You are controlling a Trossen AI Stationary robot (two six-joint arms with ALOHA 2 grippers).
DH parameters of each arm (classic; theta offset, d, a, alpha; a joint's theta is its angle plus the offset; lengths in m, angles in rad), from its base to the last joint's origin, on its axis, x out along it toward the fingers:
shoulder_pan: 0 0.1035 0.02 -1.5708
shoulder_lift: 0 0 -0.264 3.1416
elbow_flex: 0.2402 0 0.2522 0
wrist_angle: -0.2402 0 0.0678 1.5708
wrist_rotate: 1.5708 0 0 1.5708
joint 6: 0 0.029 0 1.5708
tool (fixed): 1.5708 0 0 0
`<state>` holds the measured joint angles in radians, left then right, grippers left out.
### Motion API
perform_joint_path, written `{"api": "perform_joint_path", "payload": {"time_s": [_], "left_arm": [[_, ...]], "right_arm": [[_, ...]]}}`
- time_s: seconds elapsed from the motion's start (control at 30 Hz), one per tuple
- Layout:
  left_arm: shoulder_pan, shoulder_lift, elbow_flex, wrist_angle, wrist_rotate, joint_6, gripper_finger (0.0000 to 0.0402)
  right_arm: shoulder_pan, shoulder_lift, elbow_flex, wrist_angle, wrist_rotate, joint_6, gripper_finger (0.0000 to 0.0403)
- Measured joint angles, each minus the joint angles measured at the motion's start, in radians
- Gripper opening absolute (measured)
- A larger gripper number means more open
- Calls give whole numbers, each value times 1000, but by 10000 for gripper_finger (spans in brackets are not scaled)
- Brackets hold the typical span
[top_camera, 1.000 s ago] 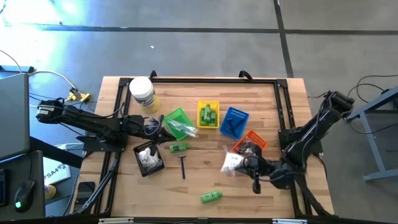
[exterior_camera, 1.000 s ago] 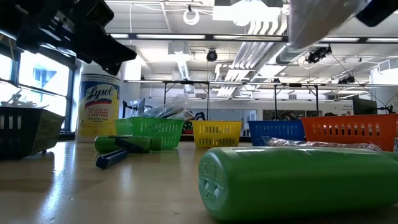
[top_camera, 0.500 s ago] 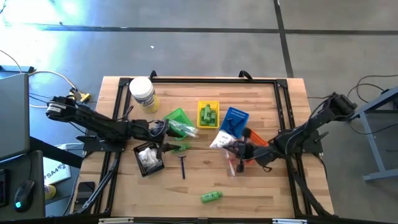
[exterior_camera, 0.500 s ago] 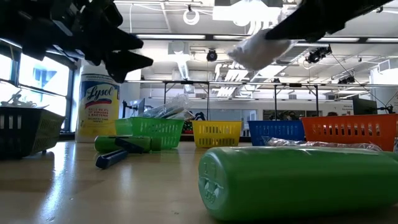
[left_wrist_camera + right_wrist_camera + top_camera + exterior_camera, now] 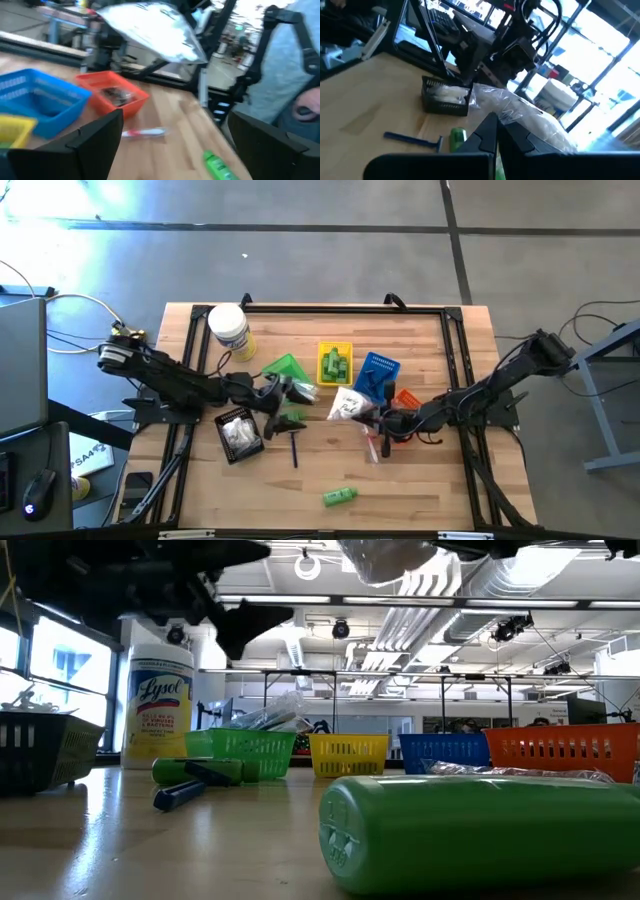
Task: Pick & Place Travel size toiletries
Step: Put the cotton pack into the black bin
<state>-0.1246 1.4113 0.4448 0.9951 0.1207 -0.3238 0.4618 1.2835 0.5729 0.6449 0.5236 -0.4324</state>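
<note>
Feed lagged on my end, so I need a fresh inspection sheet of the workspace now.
Surface: wooden table, black frame around it.
Job's things: white sachet held aloft; green bottle near front edge; razor flat; wrapped stick beside orange basket.
Clutter: white jar; green basket, yellow basket, blue basket, black basket.
Grippers: right gripper jaws shut on the sachet; left gripper jaws open, empty.
Cables: cables left of the table.
Surroundings: a person beyond the table.
</note>
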Motion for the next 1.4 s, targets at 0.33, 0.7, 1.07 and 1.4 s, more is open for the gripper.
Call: {"api": "perform_joint_path", "payload": {"time_s": [0.33,0.7,1.07,1.4], "left_arm": [[0,129,197,-3,211,-8,352],[1,173,309,-5,289,3,352],[0,191,372,-199,168,57,352],[0,207,394,-253,143,154,206]], "right_arm": [[-1,16,83,6,-107,-122,3],[9,154,104,1,-128,-141,3],[1,196,104,57,-49,-139,3],[-3,196,104,52,-56,-85,3]]}}
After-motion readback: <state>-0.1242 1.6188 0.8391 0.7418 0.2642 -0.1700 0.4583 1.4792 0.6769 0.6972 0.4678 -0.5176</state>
